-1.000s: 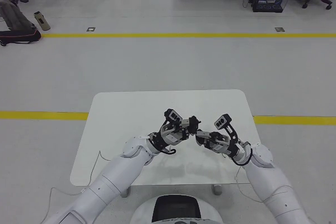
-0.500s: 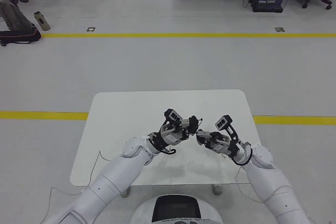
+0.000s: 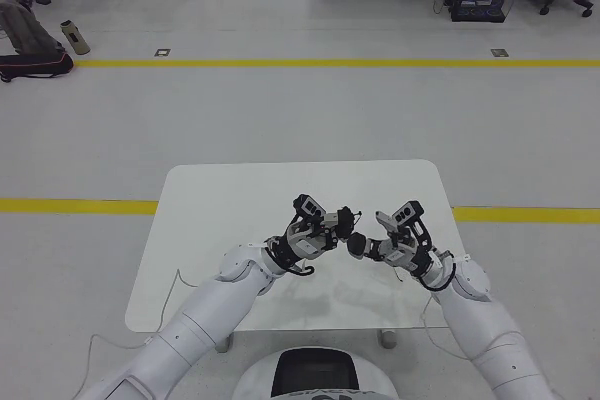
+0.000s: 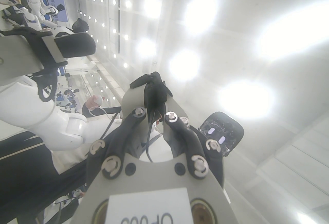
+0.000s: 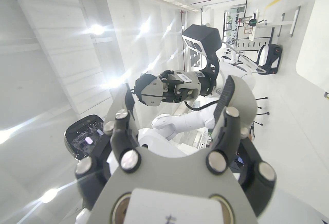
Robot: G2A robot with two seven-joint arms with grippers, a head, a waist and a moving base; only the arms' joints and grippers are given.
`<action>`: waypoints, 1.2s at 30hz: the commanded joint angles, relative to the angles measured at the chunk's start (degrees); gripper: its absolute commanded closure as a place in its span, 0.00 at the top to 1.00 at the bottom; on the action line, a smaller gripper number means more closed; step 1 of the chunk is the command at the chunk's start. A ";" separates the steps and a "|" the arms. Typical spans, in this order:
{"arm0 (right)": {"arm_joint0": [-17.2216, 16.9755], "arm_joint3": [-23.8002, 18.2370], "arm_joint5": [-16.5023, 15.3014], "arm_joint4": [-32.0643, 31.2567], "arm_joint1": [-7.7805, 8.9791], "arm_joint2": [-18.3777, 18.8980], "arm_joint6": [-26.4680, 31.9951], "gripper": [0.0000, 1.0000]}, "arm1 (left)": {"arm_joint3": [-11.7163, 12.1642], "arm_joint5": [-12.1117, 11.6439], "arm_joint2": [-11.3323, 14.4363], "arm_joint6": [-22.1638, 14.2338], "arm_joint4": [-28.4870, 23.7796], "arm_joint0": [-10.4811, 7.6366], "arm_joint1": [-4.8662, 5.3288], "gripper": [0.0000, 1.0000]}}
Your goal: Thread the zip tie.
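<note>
Above the table (image 3: 220, 220), left gripper (image 4: 154, 84) pinches zip tie (image 4: 151, 120), right gripper (image 5: 177, 96) spread

Large robotics lab or test hall, pale glossy floor (image 3: 280, 120) marked with yellow lines (image 3: 280, 63), one white tabletop (image 3: 230, 200) standing alone, high white ceiling with rows of round lights (image 4: 183, 65), other white robots (image 4: 32, 20) in the background, black bag (image 3: 25, 55) on the floor.

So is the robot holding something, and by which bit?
Left pincer is shut on a thin black zip tie; which part cannot be told. Right pincer is open, holding nothing.
</note>
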 commanded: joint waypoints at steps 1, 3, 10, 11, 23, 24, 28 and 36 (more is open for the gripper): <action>-0.10 -1.22 -1.58 -2.44 0.15 0.57 -1.67 1.00 | -0.59 0.26 -0.02 1.25 0.52 0.17 0.00 0.00; -0.40 -2.56 -3.95 -5.23 0.51 2.00 -2.21 1.00 | -1.39 0.54 -0.46 2.44 1.66 0.39 0.12 0.00; -2.03 -7.26 -7.99 -7.85 1.34 7.46 -1.76 1.00 | -2.78 1.64 -2.00 6.60 4.69 1.57 0.56 0.00; -2.37 -7.97 -7.99 -8.12 1.35 8.23 -1.71 1.00 | -2.93 1.71 -2.12 7.00 4.94 1.72 0.59 0.00; -3.54 -11.20 -7.99 -9.02 1.04 11.54 -1.14 1.00 | -3.23 1.59 -2.75 9.13 6.38 2.31 0.70 0.00; -3.51 -11.82 -7.99 -10.35 1.05 11.80 -2.47 1.00 | -3.30 1.70 -2.90 10.67 5.94 2.64 0.66 0.00; -4.14 -13.96 -7.99 -14.58 0.95 13.93 -5.18 1.00 | -4.26 0.91 -4.30 13.84 -1.90 4.85 0.23 0.00; -4.75 -14.72 -7.99 -15.56 0.03 17.92 -6.13 1.00 | -4.25 1.78 -5.36 10.64 -14.24 6.69 -0.77 0.00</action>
